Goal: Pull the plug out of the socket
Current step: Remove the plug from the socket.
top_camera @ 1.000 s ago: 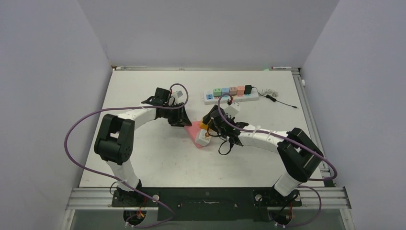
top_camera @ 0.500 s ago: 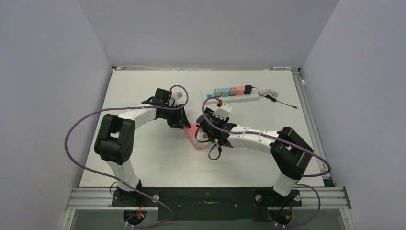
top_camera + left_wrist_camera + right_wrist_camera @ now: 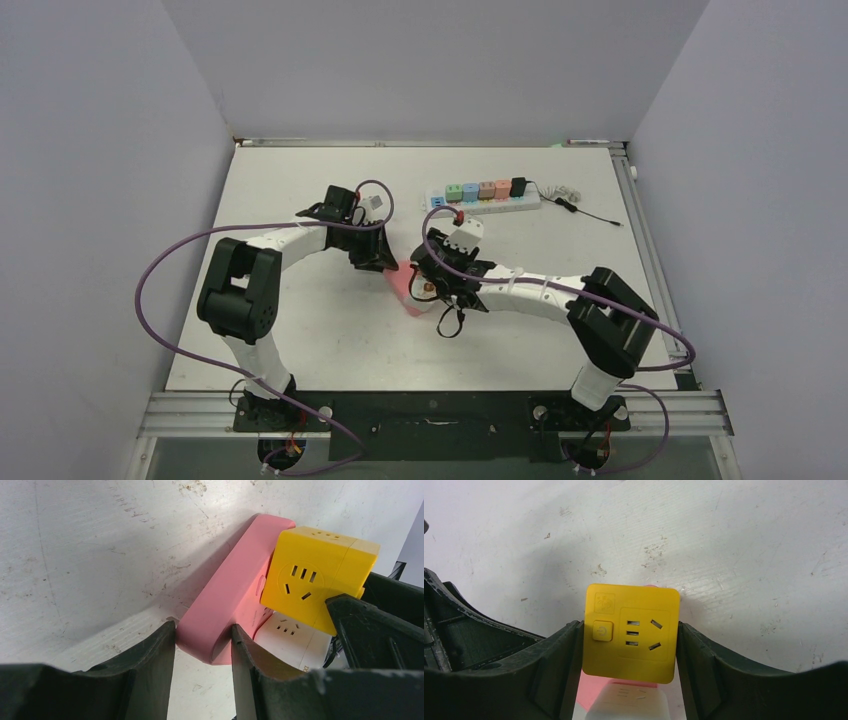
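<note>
Left gripper is clamped on the pink socket as an anchor, while the right gripper is clamped on the yellow plug for pulling

The middle of the table is looking crowded. The left gripper is straddling one end of the pink socket strip, and the right gripper is pressing both flanks of the yellow plug, leaving no side gap. A white plug is sitting just beside the yellow one (blocking that face). Toward the far edge, a power strip and a black cable are lying across the way. Bare tabletop is lying open on the near side, between the arms.
</note>
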